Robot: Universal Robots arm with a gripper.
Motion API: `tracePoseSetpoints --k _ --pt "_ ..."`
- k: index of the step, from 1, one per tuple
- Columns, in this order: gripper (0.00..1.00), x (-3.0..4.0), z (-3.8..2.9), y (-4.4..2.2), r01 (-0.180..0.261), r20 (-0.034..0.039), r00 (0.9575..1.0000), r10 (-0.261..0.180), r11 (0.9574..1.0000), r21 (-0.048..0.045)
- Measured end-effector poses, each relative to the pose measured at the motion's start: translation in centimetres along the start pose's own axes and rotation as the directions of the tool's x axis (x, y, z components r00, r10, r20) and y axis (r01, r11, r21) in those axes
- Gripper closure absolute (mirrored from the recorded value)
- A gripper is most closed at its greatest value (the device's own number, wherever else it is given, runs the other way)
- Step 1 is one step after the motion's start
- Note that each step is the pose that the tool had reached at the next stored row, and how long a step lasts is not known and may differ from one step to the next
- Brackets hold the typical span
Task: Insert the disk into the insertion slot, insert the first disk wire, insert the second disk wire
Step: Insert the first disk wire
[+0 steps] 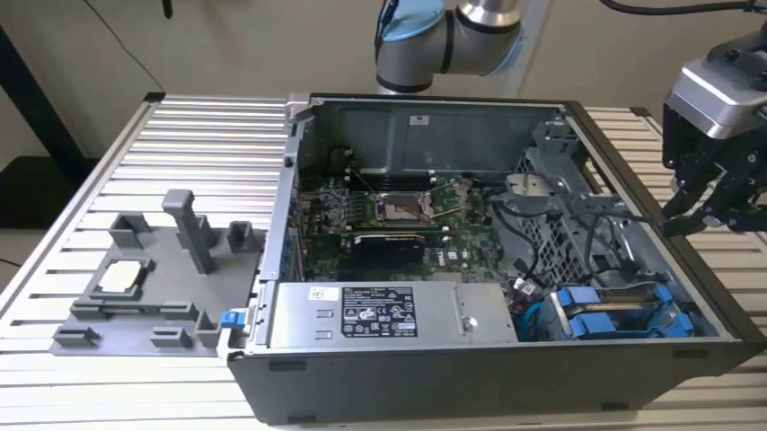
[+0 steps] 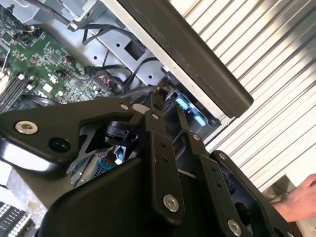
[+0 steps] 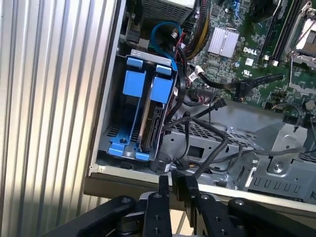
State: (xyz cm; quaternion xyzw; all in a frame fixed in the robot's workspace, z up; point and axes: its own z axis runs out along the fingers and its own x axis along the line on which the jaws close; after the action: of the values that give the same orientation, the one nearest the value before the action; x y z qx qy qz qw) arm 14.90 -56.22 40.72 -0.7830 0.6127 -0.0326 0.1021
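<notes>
In the first wrist view two blue-framed drives stand side by side in the case's corner. The disk (image 3: 150,123) is the one nearer the motherboard, seated in the insertion slot (image 1: 548,310), and its connector edge is bare. My gripper (image 1: 677,223) hangs over the case's wall on the exterior view's right, a little away from the drives. Its fingers (image 3: 163,185) are part open at a black disk wire (image 3: 207,158) that runs taut from the cable bundle beside the bay. In the second wrist view the gripper (image 2: 160,98) sits just above the blue frames (image 2: 190,111).
The open computer case (image 1: 480,377) lies on a slatted aluminium table (image 1: 180,135). A grey fixture block (image 1: 156,278) stands at the exterior view's left. Loose black cables (image 3: 217,106) cross the perforated cage (image 3: 197,136). A person's hand (image 2: 301,202) shows beside the gripper.
</notes>
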Motion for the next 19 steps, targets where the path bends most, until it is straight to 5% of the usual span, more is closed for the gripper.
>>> tracePoseSetpoints --k 2,3,10,19 --pt "0.73 -0.85 0.28 -0.08 0.019 -0.0224 0.9996 -0.019 0.9995 0.0239" --pt "0.73 -1.0 0.35 -0.03 0.022 -0.0271 0.9994 -0.021 0.9994 0.0265" --pt "0.73 -1.34 0.67 0.45 0.038 -0.0788 0.9962 -0.036 0.9991 0.0208" --pt "0.73 -1.67 1.22 0.51 0.041 -0.0866 0.9955 -0.038 0.9988 0.0253"
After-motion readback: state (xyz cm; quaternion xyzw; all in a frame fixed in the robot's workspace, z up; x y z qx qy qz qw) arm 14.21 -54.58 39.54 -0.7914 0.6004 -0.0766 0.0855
